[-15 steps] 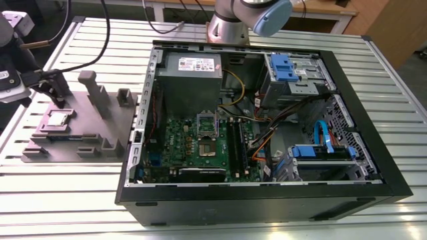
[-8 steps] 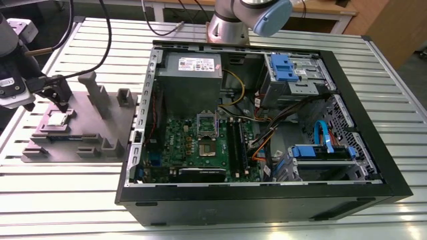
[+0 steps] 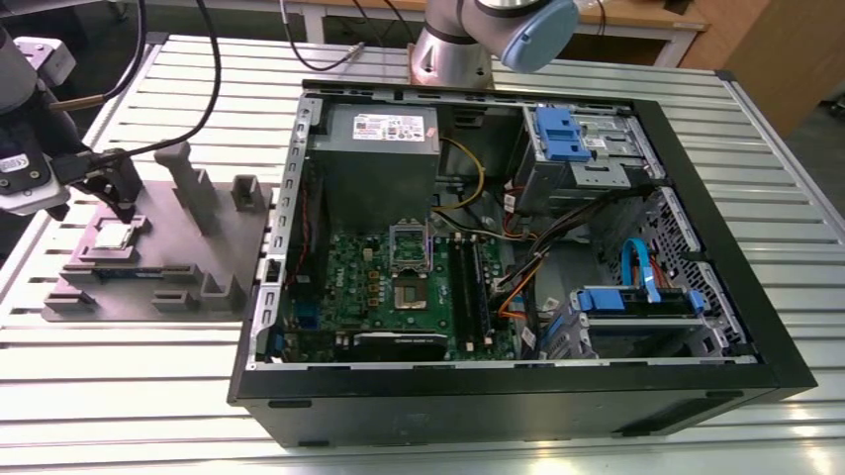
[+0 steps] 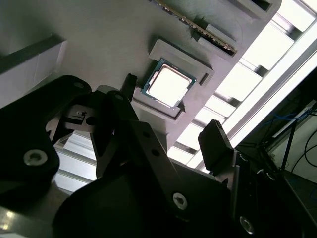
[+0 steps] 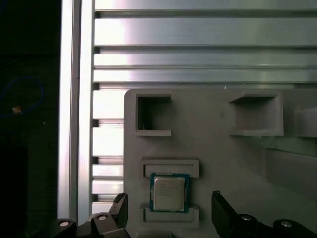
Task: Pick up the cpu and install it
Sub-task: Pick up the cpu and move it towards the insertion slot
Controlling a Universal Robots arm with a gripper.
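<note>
Pick-up stage: the gripper (image 5: 168, 199) hangs with its fingers spread wide and empty, straddling the cpu (image 5: 169, 193), which lies flat in its recess near the grey fixture's (image 3: 198, 252) edge on the exterior view's left. A clean grasp likely calls for square contact on opposite edges.

Print on the cpu (image 5: 169, 192) and the power supply label (image 3: 380, 127) cannot be read.

The exterior view overlooks the whole table (image 3: 133, 396) from above; both wrist views closely share the cpu (image 5: 169, 193) (image 4: 168, 83).
</note>
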